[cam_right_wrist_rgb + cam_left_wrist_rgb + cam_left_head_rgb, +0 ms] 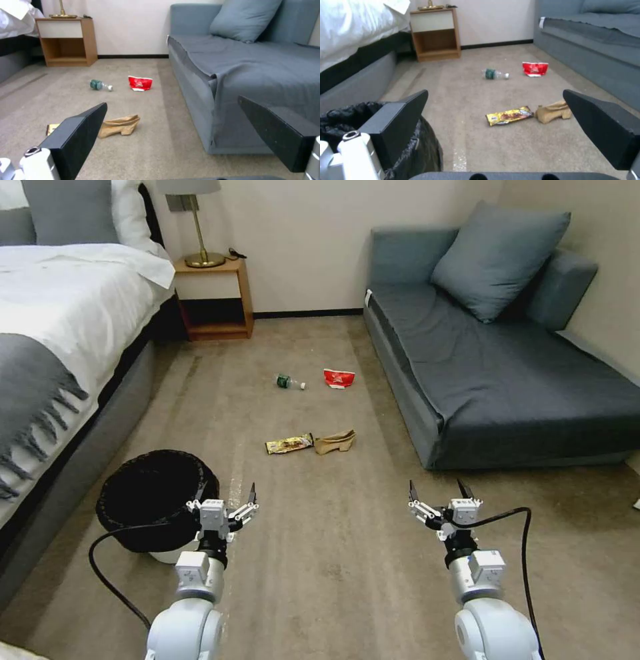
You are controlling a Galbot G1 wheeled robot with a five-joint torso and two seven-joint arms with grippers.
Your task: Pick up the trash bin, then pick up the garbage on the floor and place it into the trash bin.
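The bin [155, 500] stood on the carpet [333, 553] near the bed [60, 327], just left of the left gripper [227, 499] (jaws spread, empty). The right gripper [440, 493] hung likewise agape. Farther off lay wrapper [289, 443], paper [335, 442], bottle [290, 382] and packet [339, 378].

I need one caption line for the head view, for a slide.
Both open grippers, left and right, hover above carpet; trash bin sits beside the left, litter ahead.
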